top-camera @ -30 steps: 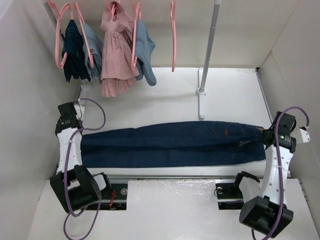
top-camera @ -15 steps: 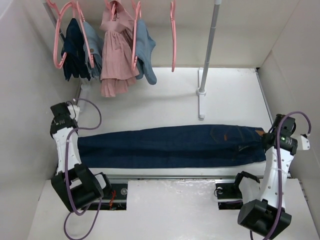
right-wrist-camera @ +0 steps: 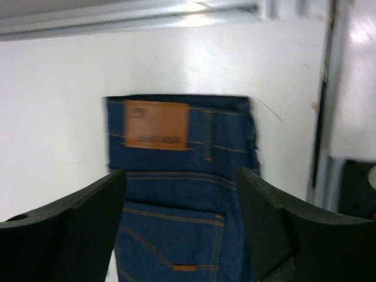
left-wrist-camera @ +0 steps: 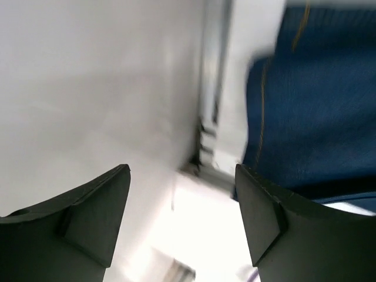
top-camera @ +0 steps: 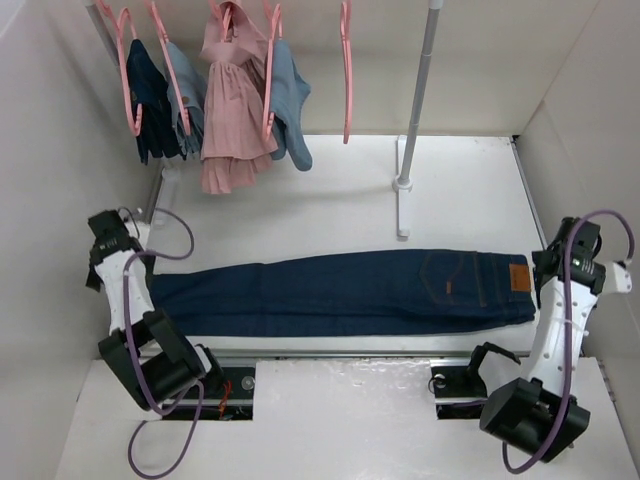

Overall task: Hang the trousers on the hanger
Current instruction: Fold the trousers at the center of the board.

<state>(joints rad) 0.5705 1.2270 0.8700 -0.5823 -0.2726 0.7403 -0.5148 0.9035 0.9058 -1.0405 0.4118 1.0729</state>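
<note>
White walls close in a white table, and across its near half lie the long dark navy-blue denim trousers, flat and stretched sideways, the legs one on the other. Their leg ends point to the left wall; their waistband is at the right, with a tan leather patch and a back pocket facing up. The left gripper is near the left wall just beside the leg ends, its jaws spread wide with nothing between them; the hem shows blurred beyond its right finger. The right gripper is near the right wall just past the waistband, its jaws likewise wide apart and empty, with the patch and pocket seen through the gap on the table beneath. At the back, garments hang in a row on pink hangers: a small dark navy garment, light blue garments and a pleated pink dress. Just right of these hangs the thin pink plastic hanger, bare and seen edge-on, well apart from the trousers. A grey metal pole stands upright to its right, its foot on the table.
</note>
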